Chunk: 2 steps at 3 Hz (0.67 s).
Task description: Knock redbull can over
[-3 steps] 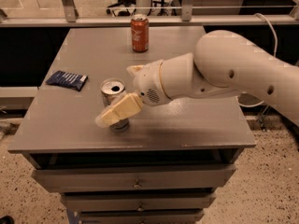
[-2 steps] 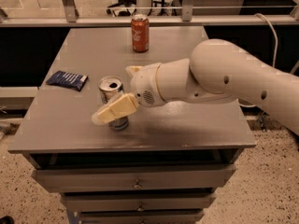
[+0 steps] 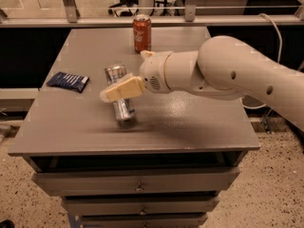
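My gripper [image 3: 110,94] is reaching out over the left-middle of the grey table [image 3: 199,113]. Its cream tip is crossing in front of the redbull can [image 3: 124,109] about halfway up and appears to be pressing against it. I cannot tell whether the gripper is released or clenched, because it is showing as one solid wedge.

The can is sitting directly behind the gripper, with its base on the table surface toward the near edge. It is showing as a slim silver cylinder with a silver top, slightly smeared. It is leaning so that its top is sitting left of its base in the view.

Count:
- one redbull can
- one red cola can [image 3: 142,33], standing upright near the far edge, well apart
- one dark blue packet [image 3: 68,81], lying flat to the left
- one gripper
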Each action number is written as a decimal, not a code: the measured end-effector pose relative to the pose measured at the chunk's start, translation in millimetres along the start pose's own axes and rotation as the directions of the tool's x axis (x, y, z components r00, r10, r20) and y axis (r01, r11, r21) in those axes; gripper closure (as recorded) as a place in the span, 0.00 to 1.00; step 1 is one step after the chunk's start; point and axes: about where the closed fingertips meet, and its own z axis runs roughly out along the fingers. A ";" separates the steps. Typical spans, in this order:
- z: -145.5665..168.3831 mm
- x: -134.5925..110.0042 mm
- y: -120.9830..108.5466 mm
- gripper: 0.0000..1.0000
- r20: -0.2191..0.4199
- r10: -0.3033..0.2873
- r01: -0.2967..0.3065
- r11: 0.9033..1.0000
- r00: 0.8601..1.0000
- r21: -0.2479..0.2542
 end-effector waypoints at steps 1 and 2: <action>2.4 2.3 -24.2 0.00 0.009 0.025 -0.025 0.999 1.000 0.042; 2.5 11.1 -27.8 0.00 0.001 0.046 -0.046 0.998 0.999 0.048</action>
